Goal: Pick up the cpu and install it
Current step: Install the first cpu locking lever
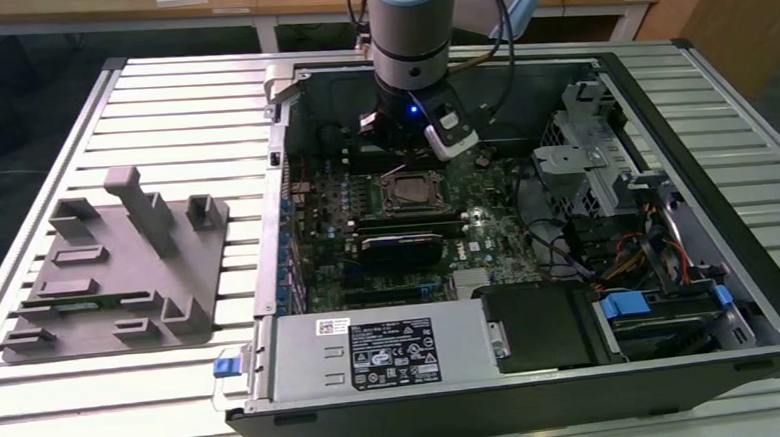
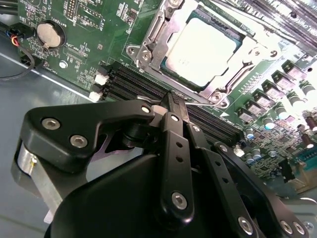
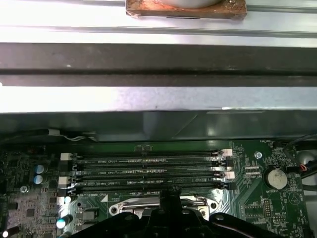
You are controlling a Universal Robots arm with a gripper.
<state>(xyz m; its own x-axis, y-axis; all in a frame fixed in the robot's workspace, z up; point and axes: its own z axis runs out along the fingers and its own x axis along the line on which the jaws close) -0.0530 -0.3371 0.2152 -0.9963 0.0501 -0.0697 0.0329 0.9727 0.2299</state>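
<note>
Hovering low over the green motherboard [image 2: 89, 20] inside an open computer case [image 1: 714, 292], the arm's black gripper [image 2: 172, 99] has its fingers [image 2: 174, 144] drawn together tip to tip, with nothing between them. The cpu [image 2: 200, 49] is not in the grasp. It lies flat in its socket, silvery top facing up, just beyond the fingertips and apart from them. A metal socket frame [image 2: 148, 44] with screws at its corners sits around it.

The cpu looks light and rigid, and its smooth metal top would likely be slippery. Its underside contacts are probably delicate, so tilting or dragging could harm it. The safest hold seems to be on two opposite edges of the thin rim, kept level.

Room is tight. The frame hugs the chip on all sides, leaving little rim to reach. Long black memory slots [image 3: 148, 171] run just beside the socket, and the case's grey wall [image 3: 158, 64] rises beyond them. A round coin battery [image 2: 49, 34] sits farther off on the board. The clear way in and out appears to be straight up.

The case rests on a slatted metal worktop [image 1: 93, 414], and a grey moulded fixture [image 1: 113, 283] stands well apart at the exterior view's left.
</note>
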